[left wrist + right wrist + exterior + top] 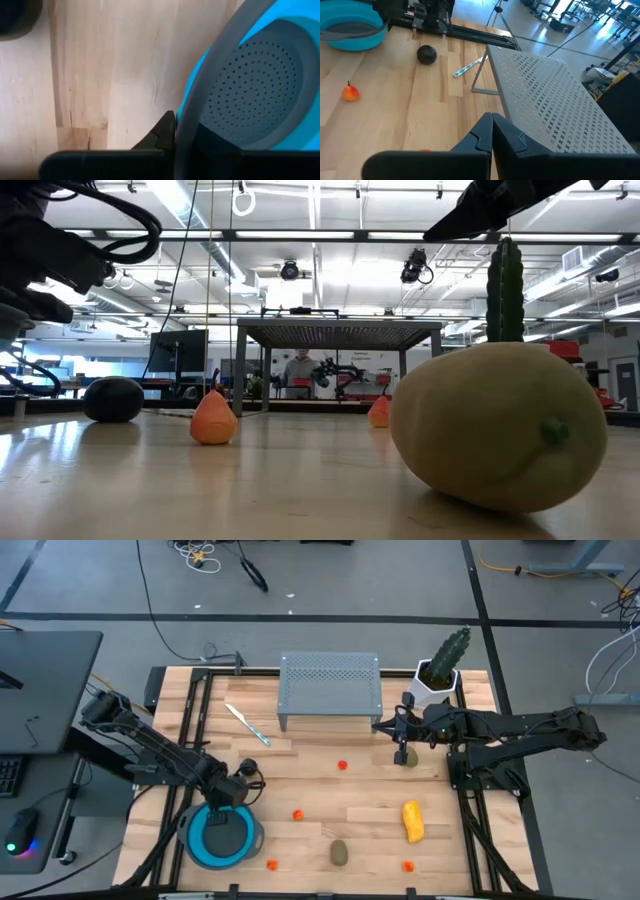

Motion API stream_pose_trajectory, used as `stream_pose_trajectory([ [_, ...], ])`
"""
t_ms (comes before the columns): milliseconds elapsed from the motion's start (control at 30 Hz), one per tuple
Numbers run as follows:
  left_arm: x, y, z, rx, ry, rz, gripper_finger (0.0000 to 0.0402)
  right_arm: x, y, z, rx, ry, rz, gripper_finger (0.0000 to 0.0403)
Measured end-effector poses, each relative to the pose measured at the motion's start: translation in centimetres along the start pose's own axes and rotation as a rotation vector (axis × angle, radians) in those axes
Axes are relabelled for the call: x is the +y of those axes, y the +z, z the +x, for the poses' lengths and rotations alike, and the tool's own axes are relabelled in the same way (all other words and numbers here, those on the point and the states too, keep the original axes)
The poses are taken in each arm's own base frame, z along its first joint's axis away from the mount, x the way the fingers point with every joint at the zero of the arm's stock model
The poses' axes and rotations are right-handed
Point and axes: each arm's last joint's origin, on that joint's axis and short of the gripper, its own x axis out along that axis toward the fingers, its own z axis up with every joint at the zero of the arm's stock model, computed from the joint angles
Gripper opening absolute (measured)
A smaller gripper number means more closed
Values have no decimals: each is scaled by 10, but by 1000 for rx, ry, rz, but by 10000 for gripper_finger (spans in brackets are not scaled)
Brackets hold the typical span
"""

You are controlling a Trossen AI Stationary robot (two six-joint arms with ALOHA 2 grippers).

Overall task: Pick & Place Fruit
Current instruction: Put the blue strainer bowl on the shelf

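Observation:
My left gripper (238,792) (175,125) is at the far rim of the blue colander bowl (222,836) near the table's left front. The dark purple ball (250,769) (426,54) rests on the wood just beyond it. My right gripper (401,747) (492,122) is shut, with nothing between the fingers. It stands by an olive-brown oval (409,756) in front of the cactus pot. The second oval (340,853) (500,425), the yellow-orange oblong (412,820) and several orange-red balls (298,814) lie on the near half. My left gripper straddles the bowl's grey rim (192,107), with one finger (162,135) outside the wall and the other apparently inside. It comes from above and the left. The bowl sits flat on the table. My right gripper is held high above the table and does not touch the oval.
A grey perforated shelf (330,690) (545,95) stands at the far middle, with the white-and-blue stick tool (247,725) to its left. The cactus in its white pot (440,670) is at the far right. Black rails (190,710) run along both table sides.

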Motion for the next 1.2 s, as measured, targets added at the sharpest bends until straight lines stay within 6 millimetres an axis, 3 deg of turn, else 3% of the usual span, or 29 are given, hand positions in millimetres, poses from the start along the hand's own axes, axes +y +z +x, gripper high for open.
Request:
stream_pose_trajectory([
  [267, -3, 8, -16, -29, -113, -24, 12, 0, 0, 0, 1, 0, 0, 7],
  [500, 4, 13, -65, -240, -201, -112, 11, 0, -1, 0, 5, 1, -2, 7],
  [733, 24, 14, -116, -468, -215, -311, 11, 0, -1, 0, 6, 1, -2, 7],
  [1000, 50, 42, -155, -593, -144, -527, 15, 0, 1, 0, -8, -3, 2, 7],
  [1200, 67, 78, -186, -607, -61, -533, 11, 0, 1, 0, -8, -3, 2, 7],
])
